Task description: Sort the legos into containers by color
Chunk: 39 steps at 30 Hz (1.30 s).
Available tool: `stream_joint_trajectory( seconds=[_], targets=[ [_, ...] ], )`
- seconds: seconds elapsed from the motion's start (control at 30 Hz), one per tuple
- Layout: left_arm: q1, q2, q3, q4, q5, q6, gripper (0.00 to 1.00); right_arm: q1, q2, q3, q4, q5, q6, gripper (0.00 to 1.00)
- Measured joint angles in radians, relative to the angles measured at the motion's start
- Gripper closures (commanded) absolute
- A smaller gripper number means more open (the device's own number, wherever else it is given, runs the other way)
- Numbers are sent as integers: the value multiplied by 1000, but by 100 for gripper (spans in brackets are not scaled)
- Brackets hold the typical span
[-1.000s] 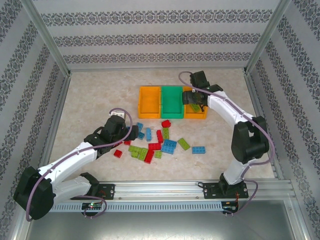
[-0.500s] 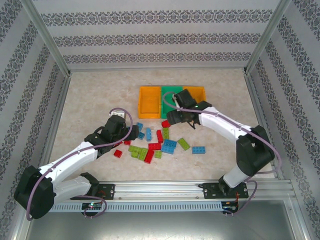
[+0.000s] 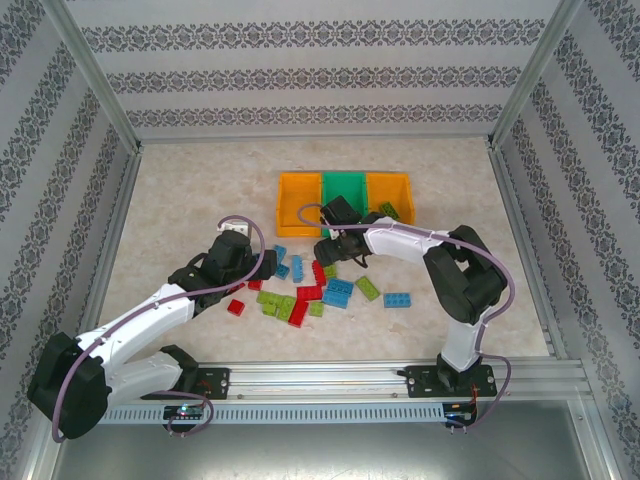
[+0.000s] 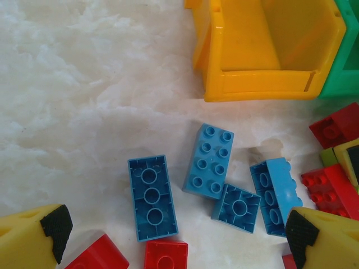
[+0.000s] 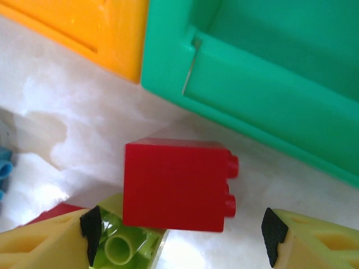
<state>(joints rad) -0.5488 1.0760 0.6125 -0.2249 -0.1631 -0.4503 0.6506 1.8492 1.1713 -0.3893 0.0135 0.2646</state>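
Three containers stand in a row at the back: an orange bin point(image 3: 298, 200), a green bin point(image 3: 344, 193) and an orange bin point(image 3: 390, 195) with a light green lego point(image 3: 388, 210) in it. Red, blue and green legos point(image 3: 300, 290) lie scattered in front. My right gripper point(image 3: 330, 250) point(image 5: 182, 242) is open, low in front of the green bin point(image 5: 252, 73). A red brick point(image 5: 174, 185) lies on its side between its pads, touching neither, partly over a light green brick point(image 5: 120, 246). My left gripper point(image 3: 272, 265) point(image 4: 179, 238) is open above several blue bricks point(image 4: 208, 159).
A blue brick point(image 3: 397, 299) and a green brick point(image 3: 367, 288) lie apart to the right of the pile, a red one point(image 3: 236, 307) to its left. The left orange bin point(image 4: 263, 89) stands just beyond the blue bricks. Metal frame rails edge the table.
My right gripper swung from over the right orange bin leftward and down to the red brick in front of the green bin. The left arm has not moved.
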Motion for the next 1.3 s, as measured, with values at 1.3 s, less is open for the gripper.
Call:
stream_joint_trajectory(
  seconds=[1.3],
  targets=[
    [0,-37,-31,0,-7,0,1,22,28,22,47,102,381,29]
  ],
)
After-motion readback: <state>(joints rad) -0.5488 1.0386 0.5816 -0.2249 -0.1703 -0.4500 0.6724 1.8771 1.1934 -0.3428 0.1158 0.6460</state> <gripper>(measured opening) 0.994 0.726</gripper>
